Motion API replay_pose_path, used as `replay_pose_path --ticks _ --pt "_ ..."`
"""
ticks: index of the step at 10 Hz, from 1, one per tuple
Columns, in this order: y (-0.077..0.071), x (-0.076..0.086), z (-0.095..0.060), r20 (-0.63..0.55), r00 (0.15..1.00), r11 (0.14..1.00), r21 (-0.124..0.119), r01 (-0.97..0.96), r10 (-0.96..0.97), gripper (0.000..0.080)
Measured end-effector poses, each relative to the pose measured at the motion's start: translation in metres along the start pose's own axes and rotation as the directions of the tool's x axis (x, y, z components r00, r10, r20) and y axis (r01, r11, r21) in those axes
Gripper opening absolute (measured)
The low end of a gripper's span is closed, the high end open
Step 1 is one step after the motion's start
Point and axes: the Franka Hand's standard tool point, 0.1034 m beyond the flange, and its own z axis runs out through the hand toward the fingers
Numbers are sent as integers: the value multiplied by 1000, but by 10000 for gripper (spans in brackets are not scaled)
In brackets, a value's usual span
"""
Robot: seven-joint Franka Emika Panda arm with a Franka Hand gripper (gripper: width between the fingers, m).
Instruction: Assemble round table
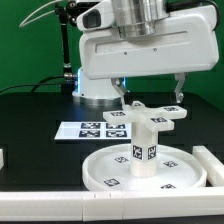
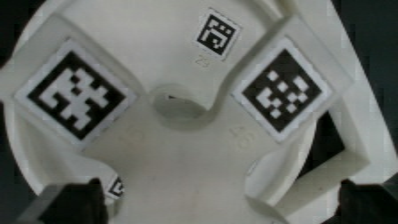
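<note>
From the exterior view, my hand hangs directly over the cross-shaped foot, which sits atop the short cylindrical leg. The leg stands upright at the centre of the round rimmed top, and that lies on the dark worktop. The marker board lies flat at about ten o'clock from the top. My fingers stand apart at three and nine o'clock of the foot, and I cannot tell whether they touch it. I judge the step is seating or turning the foot onto the leg. To do it well I should stay centred over the leg's axis, close evenly on opposite arms of the cross, and press straight down so the leg does not tilt.

In the wrist view, the foot fills the picture: white plastic, arms meeting at a smooth centre, black-and-white square markers on the arms. My dark fingertips show only at the edge.
</note>
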Motion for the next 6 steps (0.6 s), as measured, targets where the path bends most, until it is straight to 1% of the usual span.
replay_pose_path --ticks 1,3,5,6 --pt "4 -3 5 39 976 977 0 213 -213 649" --pt "6 -1 5 40 938 938 -4 346 -346 649" --pt "8 -1 5 41 879 879 -1 476 -476 649" --pt "9 0 4 49 791 791 -20 612 -610 649"
